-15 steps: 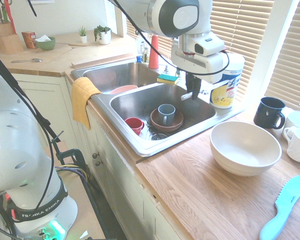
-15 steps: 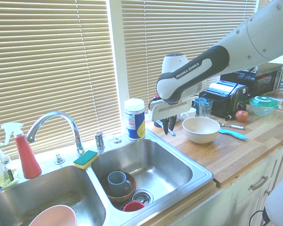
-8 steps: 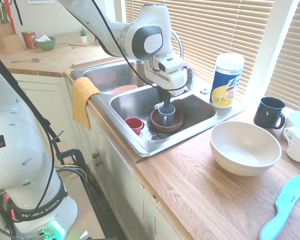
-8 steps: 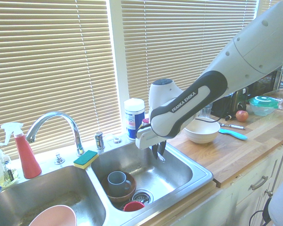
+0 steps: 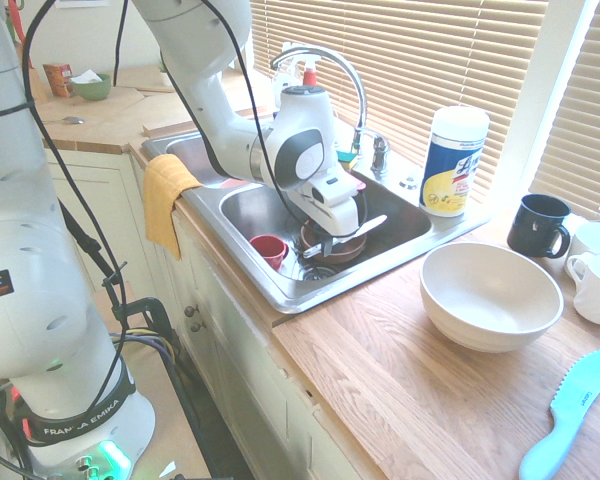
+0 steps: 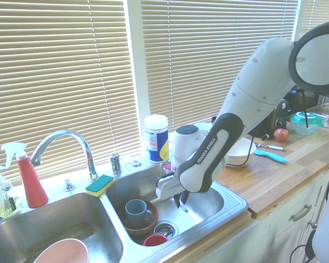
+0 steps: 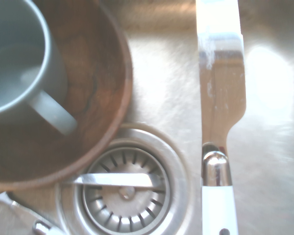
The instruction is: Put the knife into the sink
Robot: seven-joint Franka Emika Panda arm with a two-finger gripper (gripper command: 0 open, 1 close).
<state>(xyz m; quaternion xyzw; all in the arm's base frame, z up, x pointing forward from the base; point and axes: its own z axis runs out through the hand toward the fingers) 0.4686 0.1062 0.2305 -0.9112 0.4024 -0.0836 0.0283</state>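
The knife (image 5: 365, 228) is slim, with a silvery blade and a white handle. It sticks out level from my gripper (image 5: 326, 244), which is shut on it inside the right basin of the sink (image 5: 280, 290). In the second exterior view the gripper (image 6: 179, 204) hangs well above the basin floor, right of the drain. The wrist view shows the knife (image 7: 219, 88) held lengthwise well above the steel floor, beside the drain strainer (image 7: 125, 186).
A blue-grey mug (image 6: 136, 211) stands in a brown bowl (image 6: 148, 222) close beside the gripper, with a red cup (image 5: 268, 248) next to them. A white bowl (image 5: 490, 295), teal knife (image 5: 570, 410) and wipes canister (image 5: 452, 160) stand on the counter. The faucet (image 6: 63, 142) arches behind.
The arm has swung from above the basin's counter-side edge down into the right basin, carrying the knife. The gripper has stayed shut.
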